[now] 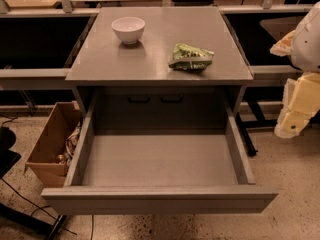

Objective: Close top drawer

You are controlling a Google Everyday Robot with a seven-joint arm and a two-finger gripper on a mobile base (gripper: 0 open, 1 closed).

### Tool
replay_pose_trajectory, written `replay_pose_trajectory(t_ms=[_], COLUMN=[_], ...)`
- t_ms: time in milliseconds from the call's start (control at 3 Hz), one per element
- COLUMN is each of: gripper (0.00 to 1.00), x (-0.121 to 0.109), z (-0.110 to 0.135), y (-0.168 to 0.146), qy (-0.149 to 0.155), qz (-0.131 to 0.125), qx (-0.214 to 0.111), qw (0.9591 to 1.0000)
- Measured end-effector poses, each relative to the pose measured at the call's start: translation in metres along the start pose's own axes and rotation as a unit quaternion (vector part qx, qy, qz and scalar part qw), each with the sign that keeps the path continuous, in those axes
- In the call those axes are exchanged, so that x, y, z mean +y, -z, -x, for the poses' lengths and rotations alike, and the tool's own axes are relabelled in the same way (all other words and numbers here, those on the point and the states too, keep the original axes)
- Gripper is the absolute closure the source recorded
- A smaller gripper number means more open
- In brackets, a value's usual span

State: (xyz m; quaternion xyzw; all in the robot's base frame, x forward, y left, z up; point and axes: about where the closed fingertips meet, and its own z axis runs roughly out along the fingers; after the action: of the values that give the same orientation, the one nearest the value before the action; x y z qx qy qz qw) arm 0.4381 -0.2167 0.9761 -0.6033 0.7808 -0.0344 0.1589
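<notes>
The top drawer (159, 200) of the grey cabinet (160, 66) is pulled fully out toward me. It is wide, deep and empty, with a plain flat front panel along the bottom of the view. My gripper (292, 121) hangs at the right edge of the view, pale yellow and white, to the right of the drawer's right side wall and apart from it. It holds nothing that I can see.
On the cabinet top stand a white bowl (128, 29) at the back left and a green snack bag (190, 57) to the right. A cardboard box (50, 146) with clutter sits on the floor left of the drawer. Cables lie on the floor at the left.
</notes>
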Motion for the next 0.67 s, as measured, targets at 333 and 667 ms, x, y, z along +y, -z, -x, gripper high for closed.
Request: replay_pose_trajectory(t_ms=[333, 667], gripper=[0.00, 0.00], x=[0.000, 0.016], z=[0.000, -0.007], y=[0.001, -0.008], qy=[0.000, -0.003], qz=[-0.002, -0.007], qx=[0.000, 0.004], qw=[1.0000, 1.0000])
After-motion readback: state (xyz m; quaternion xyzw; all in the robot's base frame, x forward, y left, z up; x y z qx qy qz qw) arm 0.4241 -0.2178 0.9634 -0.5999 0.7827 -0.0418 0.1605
